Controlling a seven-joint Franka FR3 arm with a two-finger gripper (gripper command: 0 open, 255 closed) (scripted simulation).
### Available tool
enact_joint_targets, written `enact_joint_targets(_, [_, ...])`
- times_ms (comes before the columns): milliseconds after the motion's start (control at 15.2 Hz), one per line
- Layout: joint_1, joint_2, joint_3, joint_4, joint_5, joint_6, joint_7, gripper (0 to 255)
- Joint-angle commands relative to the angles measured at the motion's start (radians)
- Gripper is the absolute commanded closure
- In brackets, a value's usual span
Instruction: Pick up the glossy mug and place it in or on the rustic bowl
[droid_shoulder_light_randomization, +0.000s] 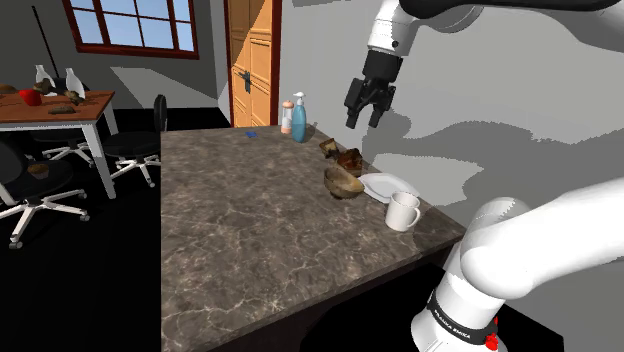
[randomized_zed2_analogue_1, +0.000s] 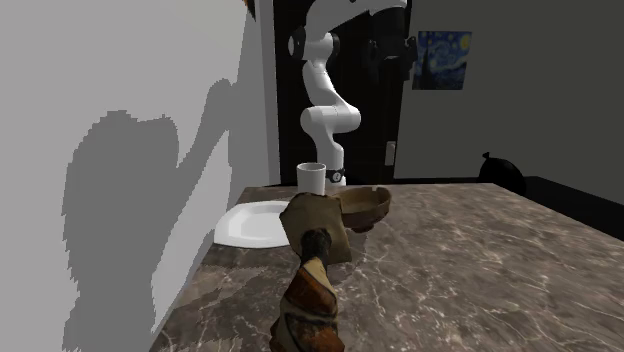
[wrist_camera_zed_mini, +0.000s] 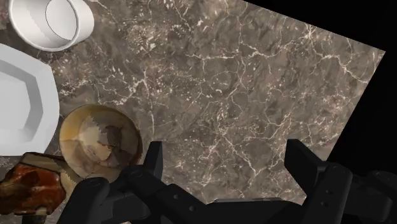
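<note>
Near the counter edge (beside plate) sits mug.

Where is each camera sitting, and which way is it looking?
Shoulder view: beside the white arm's base, looking down across the marbled table; arm and open gripper show.
Second exterior view: low at the table end opposite the arm, facing it past a brown bowl.
Wrist view: on the hand, looking down at the table; both black fingers show.
Shared: all three show the white mug, bowl and white plate.
</note>
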Motion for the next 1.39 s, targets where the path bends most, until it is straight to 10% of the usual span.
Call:
enact_joint_targets(0, [0.000, 0.000, 0.000, 0.000, 0.000, 0.000, 0.000, 0])
enact_joint_targets(1320, [-0.188, -0.089, -0.362, -0.437, -0.318, 0.300, -0.404, 0])
